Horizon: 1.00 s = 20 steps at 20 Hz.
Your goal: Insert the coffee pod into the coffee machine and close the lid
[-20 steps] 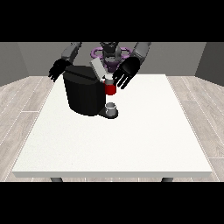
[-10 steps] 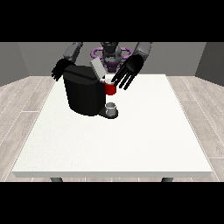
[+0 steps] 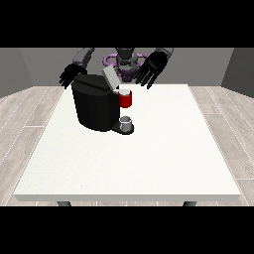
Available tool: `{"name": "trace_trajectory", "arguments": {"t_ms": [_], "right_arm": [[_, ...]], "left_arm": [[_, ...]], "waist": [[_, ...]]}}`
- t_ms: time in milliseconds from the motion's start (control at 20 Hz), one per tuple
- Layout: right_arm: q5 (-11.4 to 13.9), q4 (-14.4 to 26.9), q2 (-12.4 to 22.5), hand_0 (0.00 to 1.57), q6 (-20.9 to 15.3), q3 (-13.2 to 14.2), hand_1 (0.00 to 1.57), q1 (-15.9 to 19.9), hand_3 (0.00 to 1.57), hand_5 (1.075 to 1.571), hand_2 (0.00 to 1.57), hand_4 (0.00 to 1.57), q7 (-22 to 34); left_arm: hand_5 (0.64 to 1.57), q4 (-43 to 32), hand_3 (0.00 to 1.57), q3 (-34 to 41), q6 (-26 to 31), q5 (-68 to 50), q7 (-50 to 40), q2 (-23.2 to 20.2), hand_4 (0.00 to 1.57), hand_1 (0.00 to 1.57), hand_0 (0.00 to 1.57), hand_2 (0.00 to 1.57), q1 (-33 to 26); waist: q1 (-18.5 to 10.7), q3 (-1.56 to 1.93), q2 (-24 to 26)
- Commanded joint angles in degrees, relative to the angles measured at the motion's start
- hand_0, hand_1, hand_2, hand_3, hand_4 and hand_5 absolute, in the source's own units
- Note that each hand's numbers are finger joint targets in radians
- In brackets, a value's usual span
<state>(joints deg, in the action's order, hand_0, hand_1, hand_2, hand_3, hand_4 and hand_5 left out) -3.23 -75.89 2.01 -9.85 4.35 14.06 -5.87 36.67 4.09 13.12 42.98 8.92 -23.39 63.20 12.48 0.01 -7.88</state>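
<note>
The hand at the view's right (image 3: 151,69) hangs fingers spread to the right of the lid (image 3: 110,78), likely light, stiff, pushable.

— Where's the coffee machine (image 3: 96,106) from my hands?

— I see it black and upright, just below the hand at the view's left (image 3: 71,76). Its grey lid (image 3: 110,79) tilts up, open, away from the hand at the view's right (image 3: 150,70).

— The pod?

— I can't make it out.

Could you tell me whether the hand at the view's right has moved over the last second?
Yes. The hand at the view's right has risen and drawn back from the red thing at the machine, toward the robot.
</note>
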Motion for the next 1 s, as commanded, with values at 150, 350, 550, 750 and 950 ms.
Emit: {"name": "trace_trajectory", "arguments": {"t_ms": [150, 350, 550, 750, 950], "right_arm": [[-2.2, 0.5, 1.8, 0.00, 1.2, 2.8, 0.00, -5.5, 0.00, 1.571, 0.00, 0.37, 0.0], [-1.6, -1.6, 2.9, 0.00, 2.2, 2.0, 0.00, -7.0, 0.00, 1.571, 0.00, 0.49, 0.5], [-0.4, -3.5, 4.3, 0.00, 5.2, -0.7, 0.00, -10.3, 0.00, 1.571, 0.00, 0.39, 1.2], [-1.1, -7.6, 5.4, 0.00, 6.7, -2.1, 0.00, -5.8, 0.00, 1.571, 0.00, 0.26, 6.6], [-0.6, -9.1, 7.2, 0.00, 7.4, -2.0, 0.00, -3.6, 0.00, 1.571, 0.00, 0.04, 8.7]], "left_arm": [[1.571, 0.8, 0.00, 8.3, -1.7, -10.1, 1.4, 6.4, 0.00, 0.00, 0.00, 0.00, -7.8], [1.571, -0.5, 0.00, 14.8, 0.6, -18.7, 2.7, 10.6, 0.26, 0.00, 0.00, 0.00, -11.8], [1.571, 0.1, 0.00, 15.8, 0.0, -21.2, 4.3, 14.1, 0.00, 0.00, 0.00, 0.00, -18.6], [1.571, 0.9, 0.00, 16.0, -2.3, -22.4, 7.3, 17.8, 0.19, 0.00, 0.00, 0.00, -24.2], [1.571, 2.7, 0.00, 17.1, -0.6, -25.7, 4.9, 18.9, 0.09, 0.00, 0.00, 0.00, -25.6]], "waist": [[-4.7, -0.06, 7.9], [-6.5, -0.12, 12.7], [-8.9, -0.06, 18.7], [-11.2, -0.07, 20.6], [-13.6, -0.03, 21.5]]}}
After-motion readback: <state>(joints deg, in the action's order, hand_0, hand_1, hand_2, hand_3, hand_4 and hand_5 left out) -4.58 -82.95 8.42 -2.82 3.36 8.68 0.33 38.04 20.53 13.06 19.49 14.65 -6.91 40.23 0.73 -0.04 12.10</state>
